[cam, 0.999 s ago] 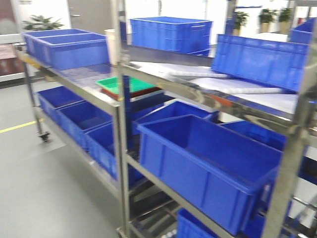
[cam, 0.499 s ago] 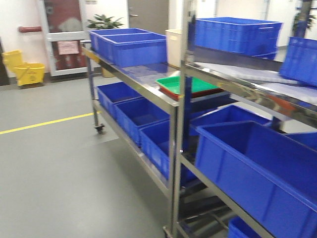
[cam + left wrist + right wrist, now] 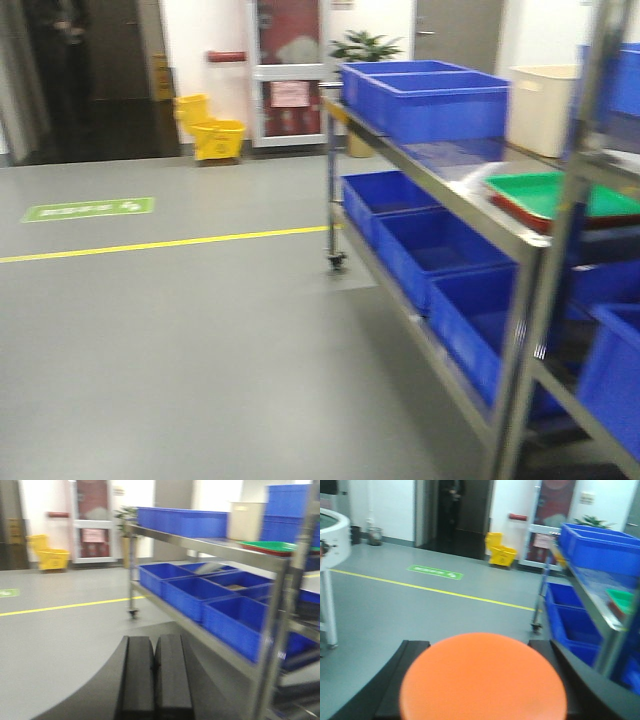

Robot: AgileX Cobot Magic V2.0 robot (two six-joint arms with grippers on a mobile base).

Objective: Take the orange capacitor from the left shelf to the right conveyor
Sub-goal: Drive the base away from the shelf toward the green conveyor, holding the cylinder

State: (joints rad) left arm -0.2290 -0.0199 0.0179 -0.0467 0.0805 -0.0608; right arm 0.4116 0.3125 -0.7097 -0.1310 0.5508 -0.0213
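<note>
The grey floor [image 3: 200,340] fills most of the front-facing view, crossed by a yellow line [image 3: 150,245] in the left half. A steel trolley rack [image 3: 440,200] runs down the right side, with blue bins [image 3: 430,95] on top and more on its lower level, and a green tray [image 3: 560,195] at the right edge. A yellow mop bucket [image 3: 215,135] stands against the far wall at upper centre.

In the right wrist view, the white rim of the right conveyor [image 3: 332,532] curves in at the upper left edge, well apart from the arm.

The orange capacitor [image 3: 482,680] fills the bottom centre of that view. It is seen top-on as a flat orange disc, so its side and any print are hidden. The right gripper [image 3: 479,655] holds it, with dark fingers [image 3: 395,680] flanking it left and right.

The left gripper [image 3: 155,675] sits at the bottom centre of its own view, its two black fingers pressed together with nothing between them.

The capacitor is probably a rigid, smooth-skinned can — stiff enough to take a firm squeeze, yet liable to slip or tip. It likely has some weight for its size. The sound hold is across the cylinder wall, below the rounded top, with the can kept upright; how far down these fingers reach cannot be told.
</note>
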